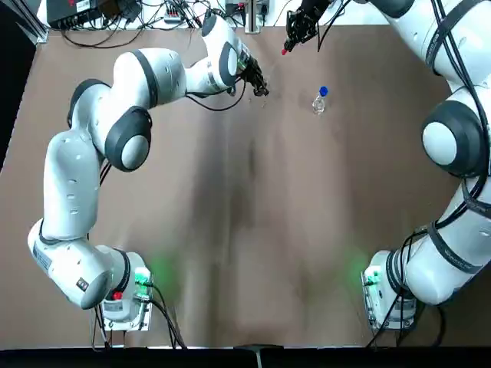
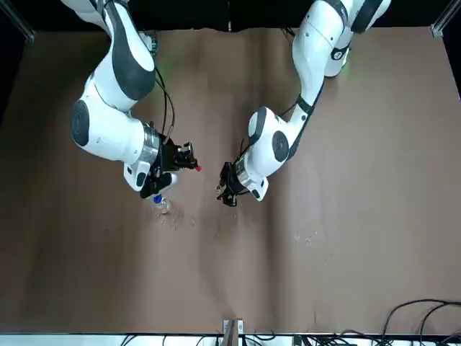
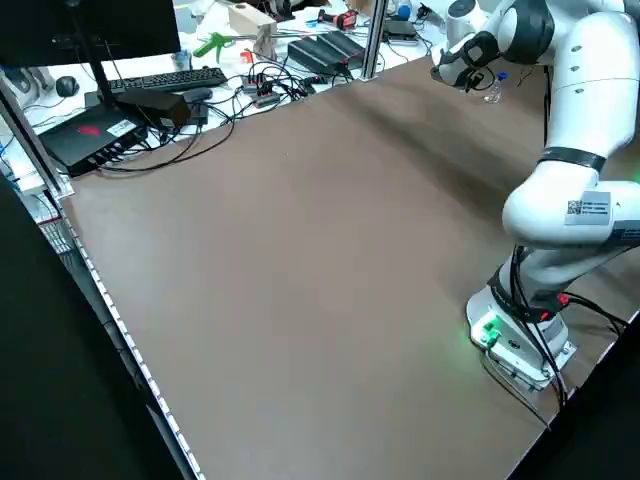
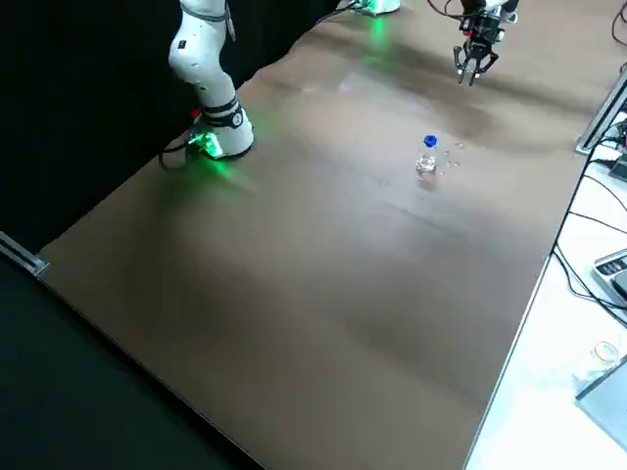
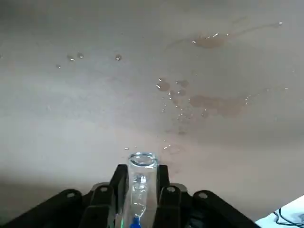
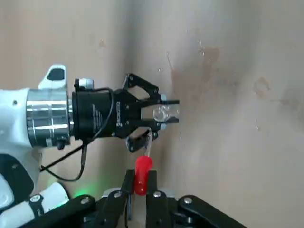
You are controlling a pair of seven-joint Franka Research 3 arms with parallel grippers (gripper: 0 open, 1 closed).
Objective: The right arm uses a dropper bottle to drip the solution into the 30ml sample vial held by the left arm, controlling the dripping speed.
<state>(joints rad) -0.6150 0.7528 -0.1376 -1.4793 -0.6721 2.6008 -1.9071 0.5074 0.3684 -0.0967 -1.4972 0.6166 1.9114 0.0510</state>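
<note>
**Above the brown tabletop point(image 1: 230, 268), vial point(image 5: 142, 183) in my left gripper point(image 5: 142, 190), red-bulbed dropper point(image 6: 143, 175) in my right point(image 6: 139, 183)**

At the upper right of the overhead frame, the clear blue-collared bottle point(image 1: 319, 103) stands upright on the table, apart from both my grippers. I can't tell how much solution is in it. Its dropper is out of it and up in my right gripper.

The colourless glass vial is off the table, its round mouth showing near the lower middle of the left wrist view. A clear shape with a bit of blue at its foot shows through the glass, so I can't tell whether the vial has any liquid inside.

My left gripper, at the upper middle of the overhead frame, has its fingers parted only by the vial's width, one against each side. My right gripper, at the top of that frame just right of centre, is closed down narrow on the red rubber bulb. From the bulb, the glass tube reaches toward the left gripper; in the right wrist view its tip overlaps one of that gripper's fingers near the vial. I can't tell whether they touch, or whether solution is inside the tube.

Small droplets point(image 4: 453, 160) lie on the tabletop beside the bottle.
</note>
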